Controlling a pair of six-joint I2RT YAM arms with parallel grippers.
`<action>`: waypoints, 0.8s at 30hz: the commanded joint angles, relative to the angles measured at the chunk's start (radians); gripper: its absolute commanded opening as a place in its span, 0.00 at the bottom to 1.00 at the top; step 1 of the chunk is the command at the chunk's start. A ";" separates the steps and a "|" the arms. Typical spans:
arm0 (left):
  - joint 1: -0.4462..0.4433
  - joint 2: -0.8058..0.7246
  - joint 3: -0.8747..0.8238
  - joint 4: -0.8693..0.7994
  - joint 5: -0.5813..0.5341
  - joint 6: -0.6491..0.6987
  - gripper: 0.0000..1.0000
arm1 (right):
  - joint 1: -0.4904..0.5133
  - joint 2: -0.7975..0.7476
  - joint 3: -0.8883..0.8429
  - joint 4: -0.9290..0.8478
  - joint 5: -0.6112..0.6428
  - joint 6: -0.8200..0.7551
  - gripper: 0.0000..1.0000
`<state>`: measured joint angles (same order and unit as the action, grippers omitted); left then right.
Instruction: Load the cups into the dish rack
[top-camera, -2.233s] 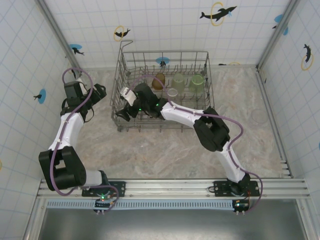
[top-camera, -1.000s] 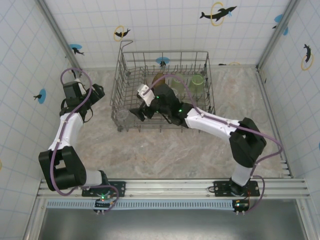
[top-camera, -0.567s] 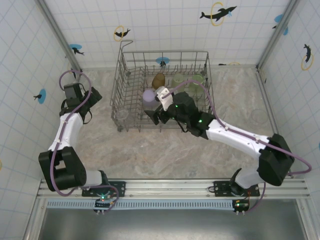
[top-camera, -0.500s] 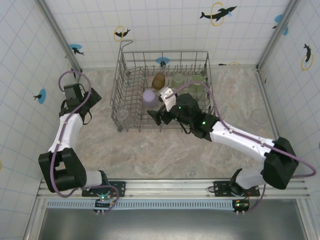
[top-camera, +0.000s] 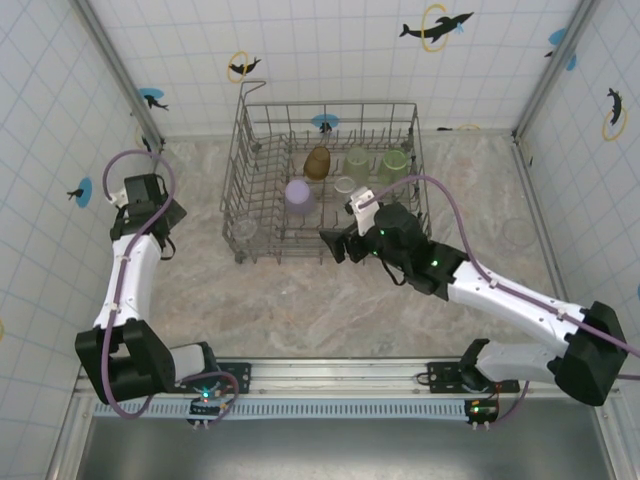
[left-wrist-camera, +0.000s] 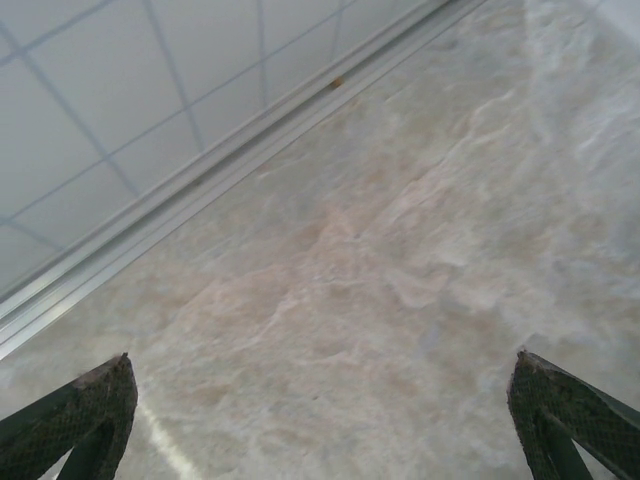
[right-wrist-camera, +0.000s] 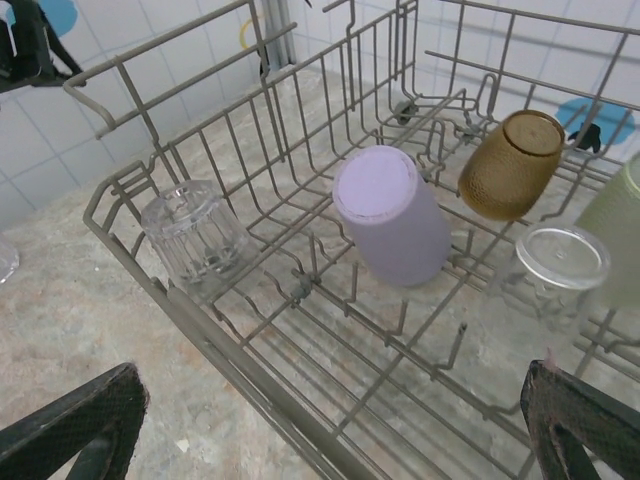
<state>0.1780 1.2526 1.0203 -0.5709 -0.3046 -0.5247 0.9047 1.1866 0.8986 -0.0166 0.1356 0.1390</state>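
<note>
Your left gripper (left-wrist-camera: 320, 430) and right gripper (right-wrist-camera: 325, 430) are gaping wide, holding nothing. The right is hovering at the dish rack (right-wrist-camera: 240, 355) rim; bumping it risks toppling the leaning lavender cup (right-wrist-camera: 390, 215).

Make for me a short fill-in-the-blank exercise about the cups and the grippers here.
The ___ cup sits between the ribbed clear cup and the amber cup.
The dish rack holds ___ green cups.
The left gripper and the right gripper both stand ___.
Missing words: lavender; two; open.
</note>
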 joint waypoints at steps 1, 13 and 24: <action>0.006 0.026 -0.002 -0.119 -0.039 -0.025 0.97 | -0.018 -0.072 -0.038 -0.009 0.026 0.036 0.99; 0.014 0.037 -0.032 -0.226 -0.111 -0.061 0.98 | -0.053 -0.212 -0.158 0.021 0.024 0.092 0.99; 0.081 -0.014 -0.064 -0.225 -0.164 -0.167 0.98 | -0.061 -0.263 -0.202 0.071 0.044 0.127 0.99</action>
<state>0.2359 1.2701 0.9863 -0.7769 -0.4309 -0.6407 0.8486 0.9485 0.7204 -0.0078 0.1646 0.2474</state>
